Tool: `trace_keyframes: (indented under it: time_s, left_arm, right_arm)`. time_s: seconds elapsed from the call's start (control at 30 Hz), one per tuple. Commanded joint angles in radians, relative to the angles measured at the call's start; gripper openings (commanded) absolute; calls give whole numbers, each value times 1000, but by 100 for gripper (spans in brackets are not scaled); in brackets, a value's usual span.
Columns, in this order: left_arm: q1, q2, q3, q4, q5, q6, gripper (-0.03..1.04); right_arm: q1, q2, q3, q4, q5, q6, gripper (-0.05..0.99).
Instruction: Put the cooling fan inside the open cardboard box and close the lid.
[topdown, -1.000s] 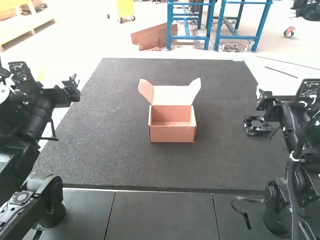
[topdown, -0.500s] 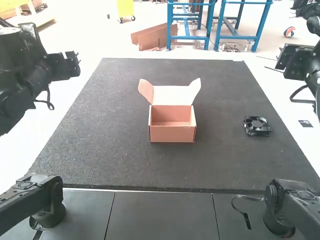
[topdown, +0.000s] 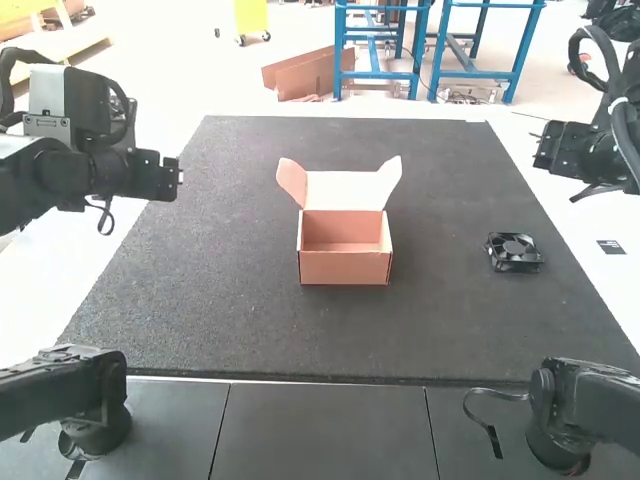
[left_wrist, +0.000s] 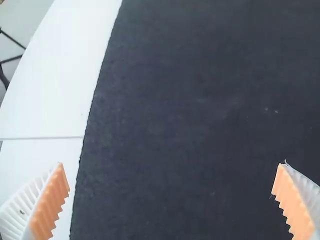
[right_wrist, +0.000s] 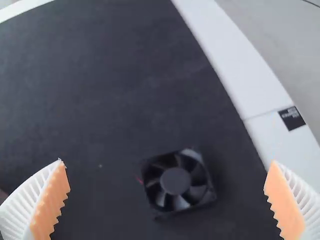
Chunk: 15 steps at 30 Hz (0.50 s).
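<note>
black cooling fan (topdown: 514, 251) lies flat at the high view's right, apart from the centre cardboard box (topdown: 344, 245); right gripper (right_wrist: 166, 200) hangs over it, jaws spread wide, far nearer than the spread left gripper (left_wrist: 170, 200).

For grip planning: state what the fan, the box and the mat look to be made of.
Cooling fan: black moulded plastic, it seems; faint sheen on hub and blades.
Box: plain brown cardboard, matte, with creased flaps.
Mat: dark and grainy, probably rubber or foam; the look leaves it open.
</note>
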Motion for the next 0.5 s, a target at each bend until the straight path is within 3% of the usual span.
trace_keyframes:
  time_s: [0.0,0.13,0.27,0.33,0.47]
  left_arm:
    - [-16,-19,63,3,7,25,96]
    - [-36,1,105,-44,22,24,96]
    - [-43,39,133,-87,58,1,96]
    - [-43,48,162,-116,105,-35,96]
    - [-43,71,198,-124,133,-59,96]
  right_arm:
    - [-10,71,49,-70,-14,-10,90]
    - [-22,174,88,-189,-10,-86,90]
    - [-51,249,111,-234,-17,-170,90]
    - [-65,287,100,-235,-39,-193,90]
    - [-116,373,40,-189,-39,-247,90]
